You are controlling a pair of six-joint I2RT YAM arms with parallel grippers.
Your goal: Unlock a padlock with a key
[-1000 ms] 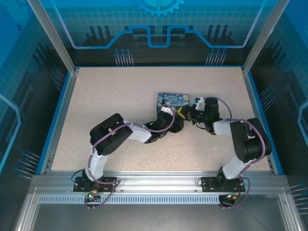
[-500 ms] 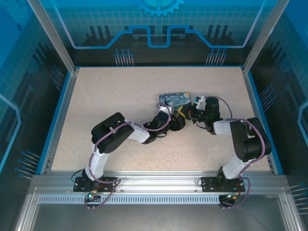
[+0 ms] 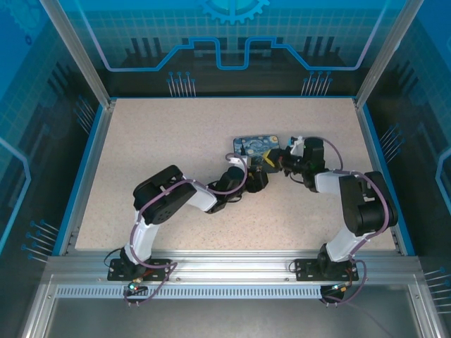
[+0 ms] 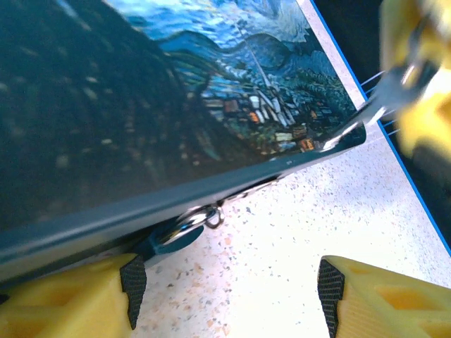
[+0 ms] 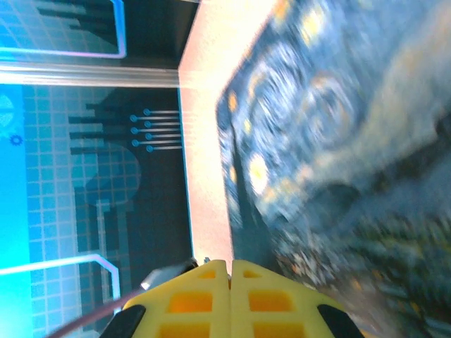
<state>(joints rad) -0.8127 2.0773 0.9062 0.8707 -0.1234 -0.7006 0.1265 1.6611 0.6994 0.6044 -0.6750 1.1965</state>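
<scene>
From the left wrist, your box point(image 4: 211, 91) runs off the top and left edges. Its near rim hides most of the padlock point(image 4: 184, 227); you see just a shiny bit with a small ring. The left claw point(image 4: 229, 282) is cropped by the bottom edge, so its fingers are only partly visible. At the far right, the right claw point(image 4: 407, 77) is a yellow blur pinching the key point(image 4: 373, 102), and you cannot resolve the key's tip. From the right wrist, the box is smeared and that claw's fingers are cropped at the bottom. From above, padlock and key are too small to tell.
</scene>
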